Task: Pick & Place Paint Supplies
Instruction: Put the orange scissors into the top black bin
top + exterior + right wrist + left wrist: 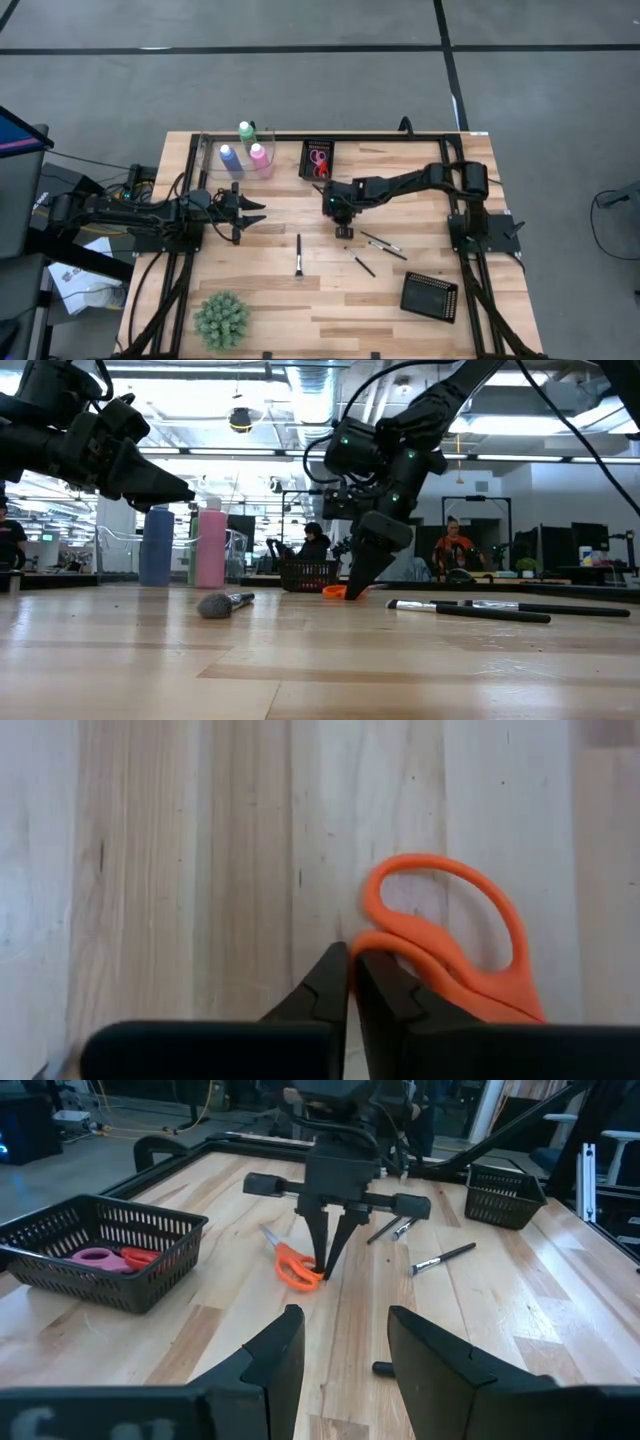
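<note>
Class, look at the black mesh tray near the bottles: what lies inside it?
Inside the tray lie pink scissors and red scissors; only their handles show. The tray wall hides the blades.

An open-plan robotics lab: a light wooden bench (330,300) on grey concrete floor (300,25), exposed ceiling ducts (300,380), seated people (455,550) (at distant desks).

Orange scissors (462,955) lie on pale wood table (330,300) right at the tips of the black right gripper (350,970). Just beyond it, a black mesh tray (95,1255) holds pink and red handles. Near the black left gripper (255,211) stand 3 white-capped bottles: blue (229,160), pink (259,158), green (246,132). Dark brushes (383,245) lie beside the right gripper; the spiky plant (221,319) is green.
</note>
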Robot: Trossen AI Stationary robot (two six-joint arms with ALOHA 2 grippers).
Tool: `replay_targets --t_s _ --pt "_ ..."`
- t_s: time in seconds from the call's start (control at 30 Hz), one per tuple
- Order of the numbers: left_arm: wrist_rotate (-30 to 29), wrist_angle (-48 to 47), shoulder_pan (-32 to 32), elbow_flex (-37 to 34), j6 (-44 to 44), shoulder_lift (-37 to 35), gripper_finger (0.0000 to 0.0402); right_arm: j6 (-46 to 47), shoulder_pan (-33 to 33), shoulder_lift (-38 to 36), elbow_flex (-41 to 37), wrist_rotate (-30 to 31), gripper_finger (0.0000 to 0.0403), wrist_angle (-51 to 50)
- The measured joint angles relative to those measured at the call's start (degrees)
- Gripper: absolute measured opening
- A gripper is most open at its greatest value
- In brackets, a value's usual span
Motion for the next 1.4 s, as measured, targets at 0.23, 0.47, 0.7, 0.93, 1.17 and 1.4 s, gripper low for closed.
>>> replay_targets --t_s 0.23,0.47,0.7,0.93,1.17,1.4 --pt "0.0 0.0 0.0 0.0 -0.2 0.0 0.0139 0.7 4.1 -0.1 -0.1 4.7 0.0001 1.8" --pt "0.0 -0.1 0.0 0.0 -0.2 0.0 0.0139 0.8 9.6 -0.9 -0.2 7.7 0.0000 10.3" --pt "-0.2 -0.3 0.0 0.0 -0.2 0.0 0.0139 -0.3 12.4 -0.9 -0.2 14.1 0.0001 22.5" --pt "-0.3 -0.5 0.0 0.0 -1.1 0.0 0.0139 -0.3 11.3 -1.0 -0.2 14.3 0.0001 33.2" --pt "-0.3 -1.2 0.0 0.0 -3.2 0.0 0.0139 -0.3 10.6 -1.0 -0.2 14.4 0.0000 32.8" --pt "0.1 -2.7 0.0 0.1 -10.9 3.8 0.0139 2.0 11.1 -1.0 -0.2 14.7 0.0000 27.8"
